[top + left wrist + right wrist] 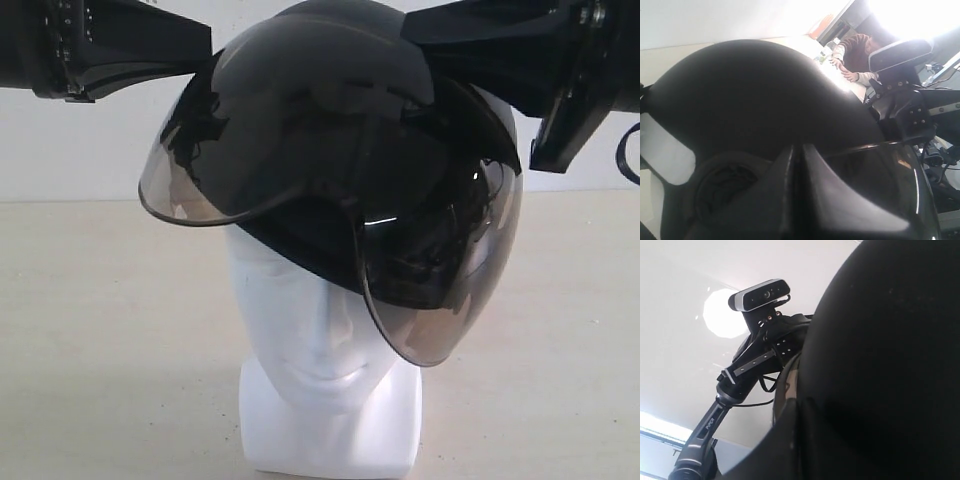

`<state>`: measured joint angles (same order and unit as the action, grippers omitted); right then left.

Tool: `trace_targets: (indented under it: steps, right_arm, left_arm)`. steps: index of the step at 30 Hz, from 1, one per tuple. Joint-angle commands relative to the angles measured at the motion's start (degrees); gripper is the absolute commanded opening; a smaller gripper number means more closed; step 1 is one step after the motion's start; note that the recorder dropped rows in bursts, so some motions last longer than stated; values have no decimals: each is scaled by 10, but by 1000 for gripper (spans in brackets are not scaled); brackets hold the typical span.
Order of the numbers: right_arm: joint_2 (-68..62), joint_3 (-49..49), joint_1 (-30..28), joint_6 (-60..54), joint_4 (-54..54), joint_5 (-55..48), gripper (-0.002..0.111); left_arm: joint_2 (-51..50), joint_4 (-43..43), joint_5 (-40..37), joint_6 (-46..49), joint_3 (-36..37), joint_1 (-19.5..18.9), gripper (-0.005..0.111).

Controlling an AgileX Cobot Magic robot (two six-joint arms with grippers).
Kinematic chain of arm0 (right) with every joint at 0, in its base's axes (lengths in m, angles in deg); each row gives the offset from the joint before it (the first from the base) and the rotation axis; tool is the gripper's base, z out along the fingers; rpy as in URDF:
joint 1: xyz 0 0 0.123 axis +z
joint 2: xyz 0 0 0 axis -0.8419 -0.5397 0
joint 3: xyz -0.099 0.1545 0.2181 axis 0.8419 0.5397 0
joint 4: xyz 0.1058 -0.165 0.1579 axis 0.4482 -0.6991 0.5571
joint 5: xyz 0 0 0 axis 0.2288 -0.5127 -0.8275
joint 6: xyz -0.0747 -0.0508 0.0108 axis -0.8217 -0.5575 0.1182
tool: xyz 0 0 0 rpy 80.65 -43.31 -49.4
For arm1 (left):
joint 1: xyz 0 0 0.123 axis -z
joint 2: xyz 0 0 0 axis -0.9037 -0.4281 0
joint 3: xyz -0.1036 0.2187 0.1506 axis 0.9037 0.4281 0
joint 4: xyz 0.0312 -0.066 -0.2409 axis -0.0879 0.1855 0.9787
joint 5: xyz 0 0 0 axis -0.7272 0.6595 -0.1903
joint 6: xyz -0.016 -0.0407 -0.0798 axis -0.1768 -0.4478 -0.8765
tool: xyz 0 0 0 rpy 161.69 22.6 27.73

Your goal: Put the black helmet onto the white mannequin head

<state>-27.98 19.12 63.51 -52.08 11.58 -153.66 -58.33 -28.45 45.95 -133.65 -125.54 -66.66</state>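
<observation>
Helmet-fitting is nearly done. The black helmet (pixel 330 120) sits over the crown of the white mannequin head (pixel 320 340), which stands on the counter (pixel 100 350). The shell is tilted, and its smoky visor (pixel 440 290) hangs skewed across one side of the face. The other side of the visor flares out above the brow. The nose, mouth and chin remain uncovered below the rim.

The left pincer (pixel 797 150) has its fingers pressed together at the helmet's side, apparently pinching the rim there. The right pincer (pixel 796 402) is closed on nothing by the opposite edge of the shell, above the head.

What seems left is to draw both pincers away.
</observation>
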Motion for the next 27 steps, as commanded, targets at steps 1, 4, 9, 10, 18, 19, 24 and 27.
trace_targets:
  steps: [1,4,9,10,18,19,24,27]
  right_arm:
    - [3,-19,-11,-11,14,-13,0]
    - [3,-53,-23,4,13,-13,0]
    - [3,-101,-58,48,-17,-10,0]
    - [3,-106,-78,66,-41,-8,0]
    - [3,-101,-215,172,-295,14,0]
    - [1,-93,-215,172,-313,18,0]
    - [-5,-12,-215,163,-309,22,0]
    - [-5,51,-212,127,-282,38,0]
  left_arm:
    - [-2,-35,17,-5,8,3,4]
    - [-2,-35,17,-5,8,3,4]
    - [-2,-35,17,-5,8,3,4]
    - [-2,-35,17,-5,8,3,4]
    - [-2,-35,17,-5,8,3,4]
    - [-2,-35,17,-5,8,3,4]
    - [-2,-35,17,-5,8,3,4]
    - [-2,-35,17,-5,8,3,4]
